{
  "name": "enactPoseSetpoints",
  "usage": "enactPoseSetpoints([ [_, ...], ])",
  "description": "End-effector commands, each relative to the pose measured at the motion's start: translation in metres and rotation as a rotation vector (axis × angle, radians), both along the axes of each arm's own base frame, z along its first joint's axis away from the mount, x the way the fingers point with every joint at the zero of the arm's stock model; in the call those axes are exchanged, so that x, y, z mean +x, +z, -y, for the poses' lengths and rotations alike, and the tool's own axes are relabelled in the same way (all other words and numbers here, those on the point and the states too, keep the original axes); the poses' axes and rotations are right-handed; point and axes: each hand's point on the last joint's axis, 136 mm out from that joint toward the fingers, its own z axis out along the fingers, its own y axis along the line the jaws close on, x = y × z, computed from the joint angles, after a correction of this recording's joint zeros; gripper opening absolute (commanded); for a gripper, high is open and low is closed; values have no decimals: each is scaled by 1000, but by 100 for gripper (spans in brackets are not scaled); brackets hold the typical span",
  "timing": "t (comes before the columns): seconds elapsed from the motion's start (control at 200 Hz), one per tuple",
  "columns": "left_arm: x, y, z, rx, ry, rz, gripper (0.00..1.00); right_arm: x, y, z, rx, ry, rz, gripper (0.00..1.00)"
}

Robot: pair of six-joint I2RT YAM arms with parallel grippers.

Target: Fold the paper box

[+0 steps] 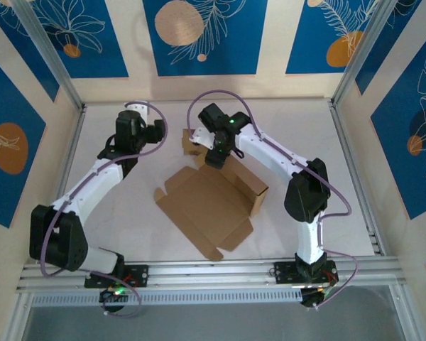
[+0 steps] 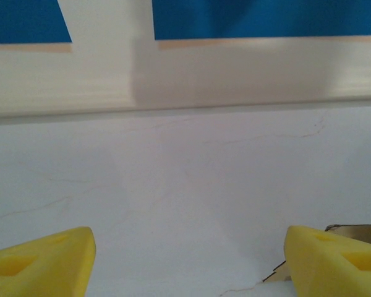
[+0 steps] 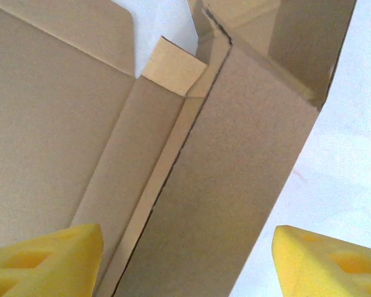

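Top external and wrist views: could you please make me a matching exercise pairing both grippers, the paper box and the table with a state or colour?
Things:
1. left gripper
2. right gripper
3. paper box
4. table

States:
A. white surface
B. brown, one side wall raised
C. open over bare table
D. open over cardboard

Pairs: 1-C, 2-D, 3-B, 4-A

Plain brown paper box on white table.
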Motion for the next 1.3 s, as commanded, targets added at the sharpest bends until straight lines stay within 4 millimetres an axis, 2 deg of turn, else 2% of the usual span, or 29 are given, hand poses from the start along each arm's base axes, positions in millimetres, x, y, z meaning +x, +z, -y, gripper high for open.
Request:
enactPoseSetpoints([
  [0.0,14,13,10,-4,-86,24,80,-8,34,-11,138,198,44,74],
  [0.13,26,-4,26,1,-208,2,82,-22,34,-10,208,307,19,74],
  [0.215,33,-25,37,26,-293,-52,81,-25,31,-7,234,324,-12,73],
  [0.26,38,-35,35,38,-287,-76,80,-22,32,-6,239,314,-13,74],
  [0.31,44,-37,33,23,-273,-58,80,-14,36,-6,247,267,6,78],
  [0.395,55,-37,31,-24,-236,-42,80,2,55,-8,297,146,49,82],
  [0.485,72,-32,32,-83,-192,-36,78,5,85,-15,432,-45,44,76],
  [0.535,81,-29,35,-106,-184,-16,78,10,100,-10,482,-214,55,67],
  [0.62,101,-34,34,-123,-150,-1,78,6,112,14,515,-515,51,63],
  [0.665,113,-36,38,-137,-150,-4,78,-9,107,29,484,-631,4,58],
  [0.775,135,-47,56,-200,-203,-33,77,-59,83,49,462,-735,-94,44],
  [0.815,140,-48,67,-237,-252,-41,76,-77,82,56,505,-783,-142,37],
  [0.895,146,-57,88,-295,-338,-68,75,-113,80,67,542,-858,-272,31],
  [0.975,145,-61,107,-362,-429,-77,75,-145,72,74,516,-869,-358,29],
  [1.045,142,-64,122,-418,-510,-87,74,-165,68,83,516,-894,-393,26],
  [1.17,135,-66,137,-497,-602,-87,74,-201,65,76,556,-848,-563,21],
  [1.295,128,-62,153,-511,-662,-77,74,-228,35,77,473,-870,-653,18],
])
